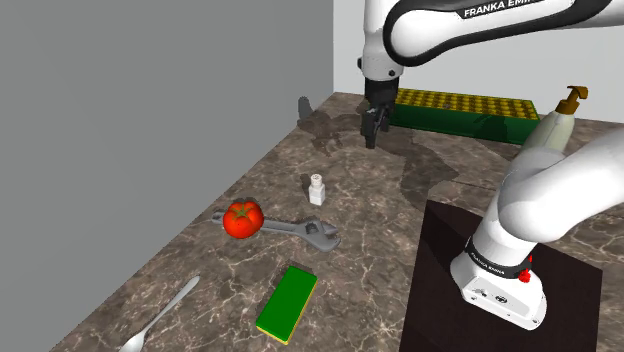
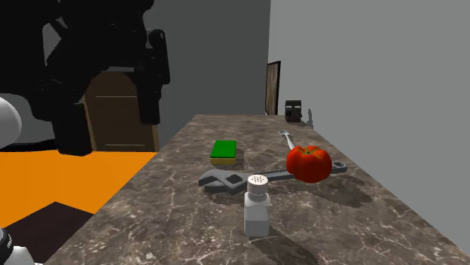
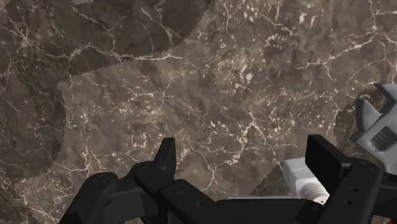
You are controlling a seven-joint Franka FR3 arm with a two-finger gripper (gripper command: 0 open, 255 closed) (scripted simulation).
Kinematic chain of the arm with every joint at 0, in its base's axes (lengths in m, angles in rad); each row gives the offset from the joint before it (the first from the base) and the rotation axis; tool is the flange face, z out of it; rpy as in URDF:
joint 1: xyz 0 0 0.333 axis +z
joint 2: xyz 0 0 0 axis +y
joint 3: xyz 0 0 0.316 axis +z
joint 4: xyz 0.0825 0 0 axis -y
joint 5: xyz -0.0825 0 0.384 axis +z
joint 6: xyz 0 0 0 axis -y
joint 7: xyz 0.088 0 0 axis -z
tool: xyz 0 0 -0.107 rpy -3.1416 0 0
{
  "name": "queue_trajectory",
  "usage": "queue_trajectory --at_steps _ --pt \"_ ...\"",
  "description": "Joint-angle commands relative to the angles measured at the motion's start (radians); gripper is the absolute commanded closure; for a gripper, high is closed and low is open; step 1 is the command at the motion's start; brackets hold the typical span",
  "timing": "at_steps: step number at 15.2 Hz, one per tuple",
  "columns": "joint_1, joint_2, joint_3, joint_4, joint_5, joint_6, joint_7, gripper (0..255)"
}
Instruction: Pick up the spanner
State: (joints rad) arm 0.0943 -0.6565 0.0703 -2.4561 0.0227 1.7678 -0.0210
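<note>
The grey adjustable spanner (image 1: 300,230) lies flat on the marble counter (image 1: 380,250), its jaw end pointing toward the stand. A red tomato (image 1: 243,217) rests on its handle. In the second exterior view the spanner (image 2: 226,179) runs under the tomato (image 2: 308,162). My black gripper (image 1: 371,127) hangs above the counter, well beyond the spanner toward the back wall. It is open with nothing between its fingers (image 3: 167,156). In the wrist view the spanner's head (image 3: 378,130) shows past the right finger, and the gripper (image 3: 245,159) is over bare marble.
A white shaker (image 1: 316,188) stands between gripper and spanner. A green sponge (image 1: 287,303) and a spoon (image 1: 160,318) lie nearer the front. A green-and-yellow box (image 1: 465,108) and a soap dispenser (image 1: 555,130) sit at the back. A small dark object (image 1: 304,110) stands by the wall.
</note>
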Motion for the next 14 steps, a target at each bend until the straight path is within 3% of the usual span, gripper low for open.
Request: queue_trajectory --at_steps 1,8,14 --pt "0.020 0.051 0.027 0.006 0.014 0.053 0.011 0" --pt "0.078 0.239 0.122 0.060 0.038 0.215 0.054 0" --pt "0.116 0.417 0.202 0.144 0.019 0.329 0.102 0"
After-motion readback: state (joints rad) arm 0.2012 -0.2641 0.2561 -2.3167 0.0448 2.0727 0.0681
